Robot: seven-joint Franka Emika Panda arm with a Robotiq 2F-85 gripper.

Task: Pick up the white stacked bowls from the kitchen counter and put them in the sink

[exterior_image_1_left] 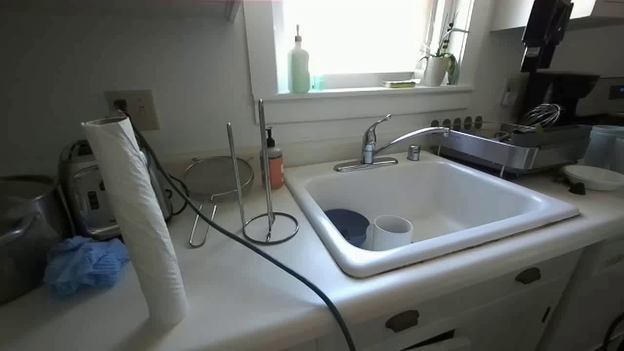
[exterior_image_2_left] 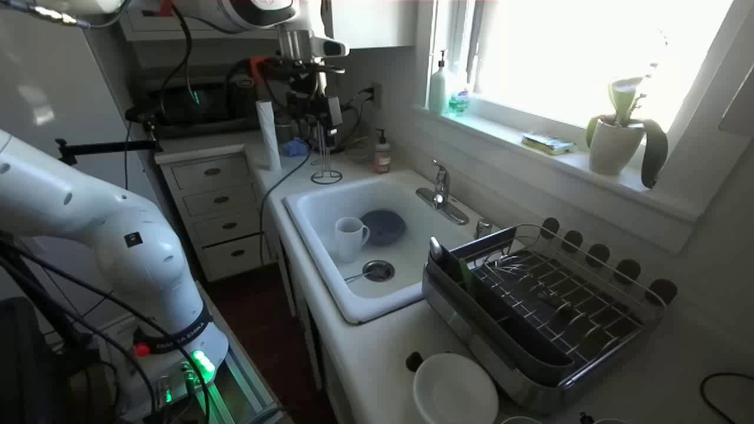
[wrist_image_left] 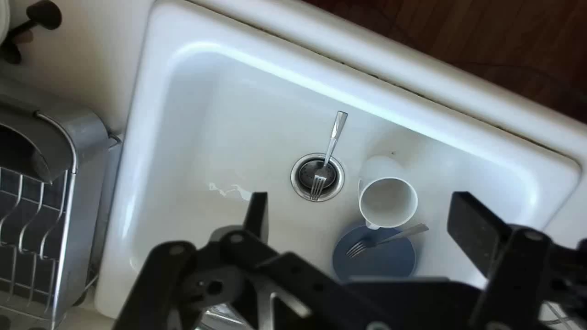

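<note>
The white stacked bowls (exterior_image_2_left: 455,390) sit on the white kitchen counter (exterior_image_2_left: 386,338), beside the dish rack. They also show at the right edge in an exterior view (exterior_image_1_left: 594,177); a sliver of a white rim (wrist_image_left: 3,19) shows at the wrist view's left edge. The white sink (exterior_image_1_left: 468,251) is in both exterior views and fills most of the wrist view (wrist_image_left: 293,64). My gripper (wrist_image_left: 360,206) is open and empty, with its fingers spread wide above the sink. In an exterior view the gripper (exterior_image_2_left: 327,126) hangs high, far from the bowls.
The sink holds a white mug (wrist_image_left: 389,201), a dark blue bowl (wrist_image_left: 380,261) and two forks. A chrome faucet (exterior_image_1_left: 373,146) stands behind it. A metal dish rack (exterior_image_2_left: 530,318) borders the bowls. A wire holder (exterior_image_1_left: 270,229), paper roll (exterior_image_1_left: 136,219) and dark cable (exterior_image_1_left: 292,273) are across the sink.
</note>
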